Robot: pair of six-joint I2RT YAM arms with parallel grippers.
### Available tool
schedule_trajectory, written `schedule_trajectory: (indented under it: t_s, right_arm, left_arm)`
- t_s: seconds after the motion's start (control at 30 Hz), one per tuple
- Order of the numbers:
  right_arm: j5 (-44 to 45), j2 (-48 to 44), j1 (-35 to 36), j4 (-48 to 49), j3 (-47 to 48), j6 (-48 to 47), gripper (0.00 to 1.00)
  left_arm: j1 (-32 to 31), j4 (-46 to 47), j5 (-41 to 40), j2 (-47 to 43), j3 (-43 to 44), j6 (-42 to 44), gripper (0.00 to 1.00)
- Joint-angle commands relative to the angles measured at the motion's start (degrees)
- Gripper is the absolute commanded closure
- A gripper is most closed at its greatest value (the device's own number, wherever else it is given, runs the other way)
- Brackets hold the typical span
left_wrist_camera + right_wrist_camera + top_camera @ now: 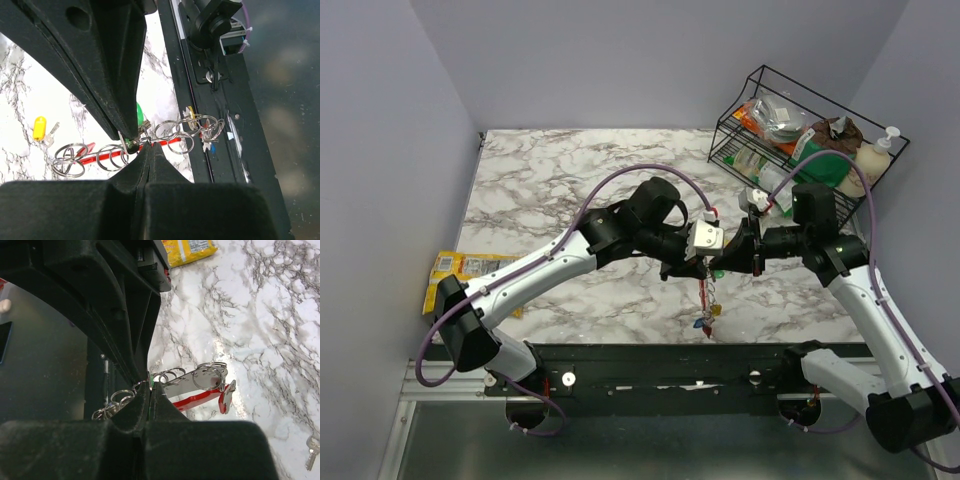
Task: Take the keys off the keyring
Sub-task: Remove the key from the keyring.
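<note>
Above the table [550,180] near its front edge: one keyring [703,293], a red bar with steel loops. My left claw [134,145] pinched the keyring beside the green key [139,115]. My right claw [150,387] was pressed shut at the same cluster. I judged it light, stiff and slippery, best gripped by the loops. The left wrist view showed the yellow key [39,127] lying loose.

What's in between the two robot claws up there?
A green key, between the left gripper and the right gripper, both shut. The red keyring dangles just below. The top view shows it best.
</note>
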Motion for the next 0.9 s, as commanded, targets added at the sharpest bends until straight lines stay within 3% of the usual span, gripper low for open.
schedule_trajectory:
  t_s: [0.0, 0.53, 0.7, 0.87]
  right_arm:
    - [2.41, 1.85, -1.94, 3.03, 0.00, -0.32, 0.99]
    - [-0.31, 5.98, -3.79, -1.80, 1.14, -4.61, 0.99]
    - [-0.93, 1.42, -3.80, -5.14, 2.02, -8.40, 0.99]
    - [5.65, -6.92, -3.88, -5.50, 1.76, -12.00, 0.99]
  left_arm:
    - [-1.66, 2.45, 9.15, -4.07, 1.03, 0.76, 1.00]
    - [-1.66, 1.04, 9.59, -5.83, 1.74, 1.64, 1.00]
    - [-1.66, 1.74, 7.84, -5.74, 1.30, 0.85, 1.00]
    - [-1.58, 3.94, 4.67, -5.30, 0.25, -0.90, 1.00]
